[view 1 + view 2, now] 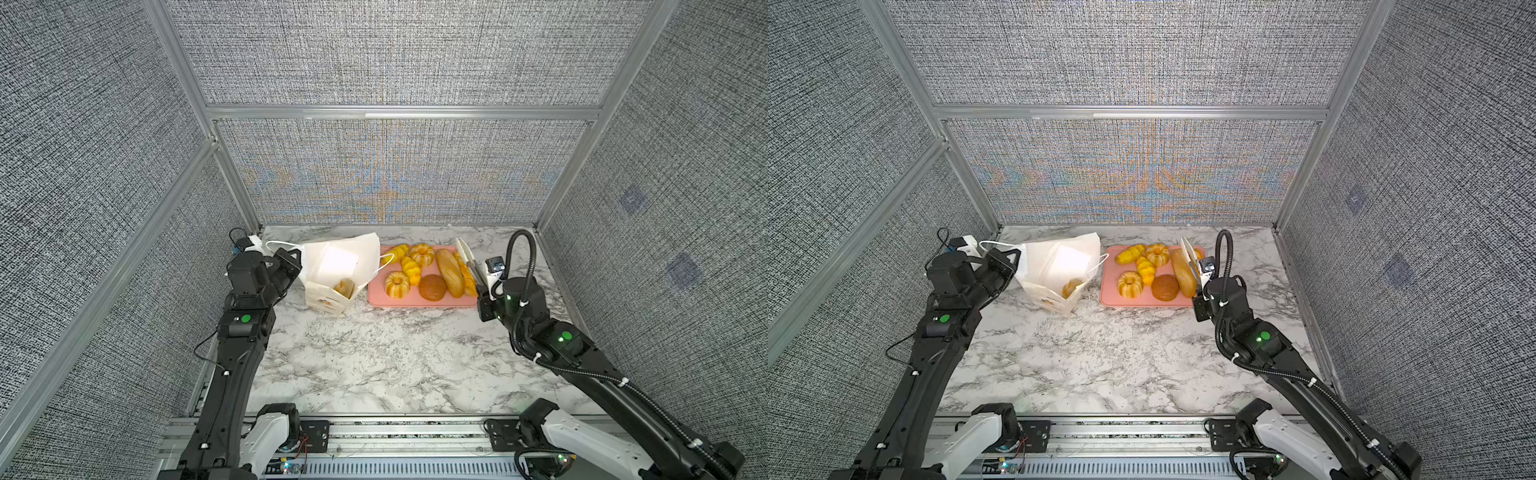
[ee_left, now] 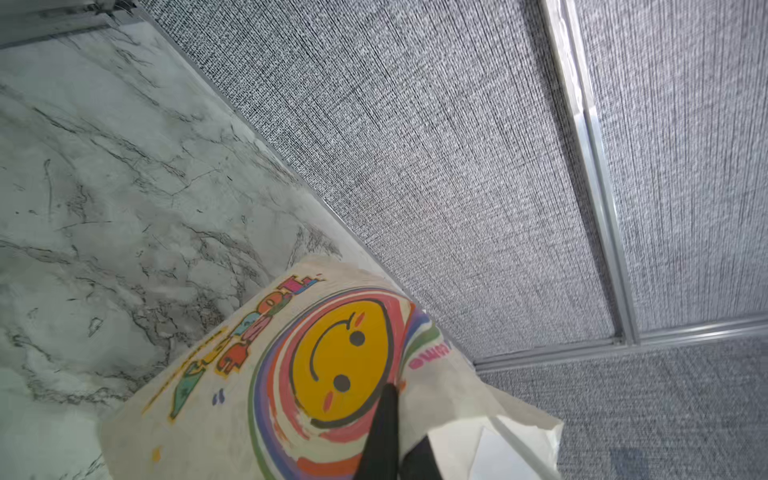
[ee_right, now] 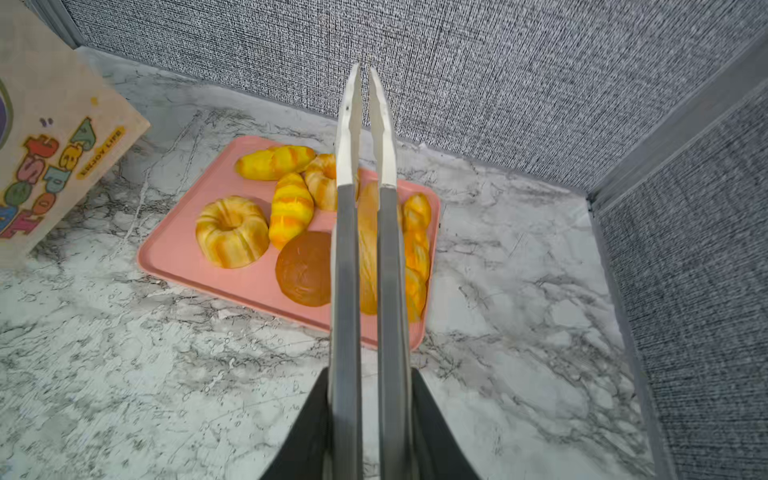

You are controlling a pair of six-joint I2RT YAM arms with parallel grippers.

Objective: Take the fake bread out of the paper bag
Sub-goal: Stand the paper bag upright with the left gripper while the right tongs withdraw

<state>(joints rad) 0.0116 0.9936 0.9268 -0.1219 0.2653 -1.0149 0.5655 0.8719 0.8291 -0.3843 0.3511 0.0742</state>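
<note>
Bread (image 1: 422,254) lies mostly on the tray (image 1: 376,297); I see one bun (image 1: 345,288) inside the bag (image 1: 328,266). My left gripper (image 2: 397,419) pinches the bag's rim, at the left side. My right gripper (image 3: 370,432) clasps the tongs (image 3: 347,249), their tips nearly together, above the tray.

Paper bag (image 1: 1044,266), one bun (image 1: 1072,287) inside, is held tilted beside the pink tray (image 1: 1111,293).
</note>
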